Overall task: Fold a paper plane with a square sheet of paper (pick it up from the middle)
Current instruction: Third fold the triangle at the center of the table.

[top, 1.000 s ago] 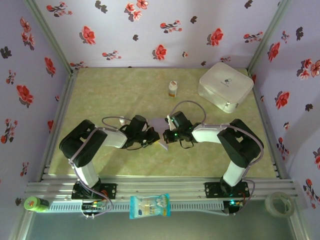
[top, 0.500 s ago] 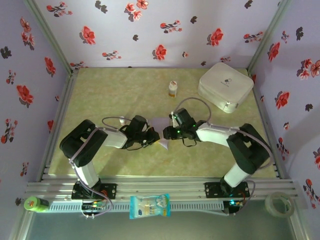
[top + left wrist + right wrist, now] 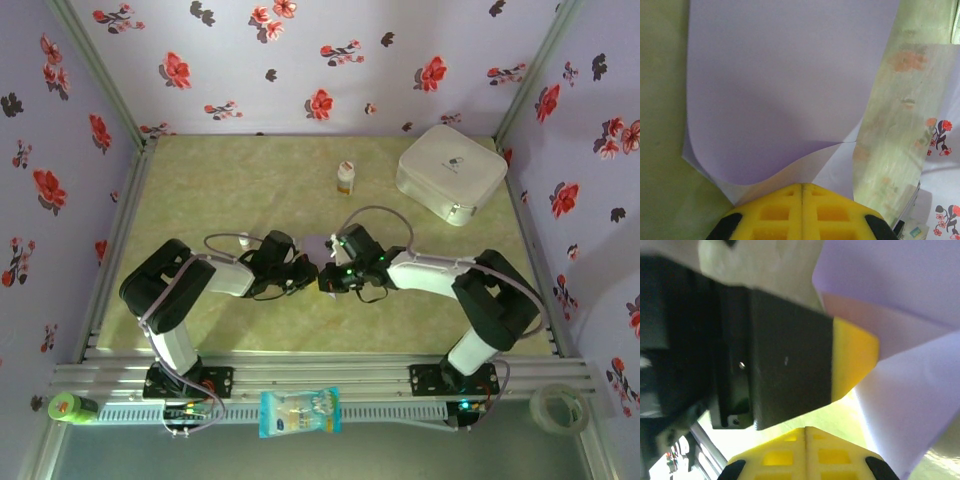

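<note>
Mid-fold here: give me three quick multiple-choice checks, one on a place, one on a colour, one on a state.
1. Where does the white case stand? A near left corner; B centre; C far right corner.
2. The square sheet of paper is: A yellow; B lavender; C green.
3. The left jaws are: A shut on the sheet; B wide open; C shut on the white case.
Key: 1 C, top view shows it far right; 2 B, wrist views show lavender; 3 A, left wrist view shows them pinching it.
</note>
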You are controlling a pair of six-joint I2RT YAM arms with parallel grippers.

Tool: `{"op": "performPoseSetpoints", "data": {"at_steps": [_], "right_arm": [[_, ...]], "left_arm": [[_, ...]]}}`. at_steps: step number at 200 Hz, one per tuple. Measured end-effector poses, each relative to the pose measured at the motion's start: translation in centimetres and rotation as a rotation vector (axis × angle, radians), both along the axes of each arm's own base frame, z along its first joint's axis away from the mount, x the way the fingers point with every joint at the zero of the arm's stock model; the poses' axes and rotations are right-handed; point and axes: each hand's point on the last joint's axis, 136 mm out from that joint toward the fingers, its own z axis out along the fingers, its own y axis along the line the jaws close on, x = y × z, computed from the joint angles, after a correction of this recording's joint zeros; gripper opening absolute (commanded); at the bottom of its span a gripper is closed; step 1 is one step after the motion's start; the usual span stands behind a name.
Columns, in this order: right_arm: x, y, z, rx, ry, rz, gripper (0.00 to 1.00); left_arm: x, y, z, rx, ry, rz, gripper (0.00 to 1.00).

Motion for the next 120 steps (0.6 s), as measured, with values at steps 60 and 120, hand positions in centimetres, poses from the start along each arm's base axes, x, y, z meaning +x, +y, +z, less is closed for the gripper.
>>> {"op": "performPoseSetpoints", "data": {"at_steps": [60,120], "right_arm": [[0.2,0.0,-1.8,-0.068,0.037,-0.010,0.00],[0.5,-0.4,-2.5,-0.099,0.037,-0.028,0.00]], "left_arm": [[0.0,0.0,0.0,0.000,0.000,0.000,0.00],[0.0,0.0,0.0,0.000,0.000,0.000,0.00]]}}
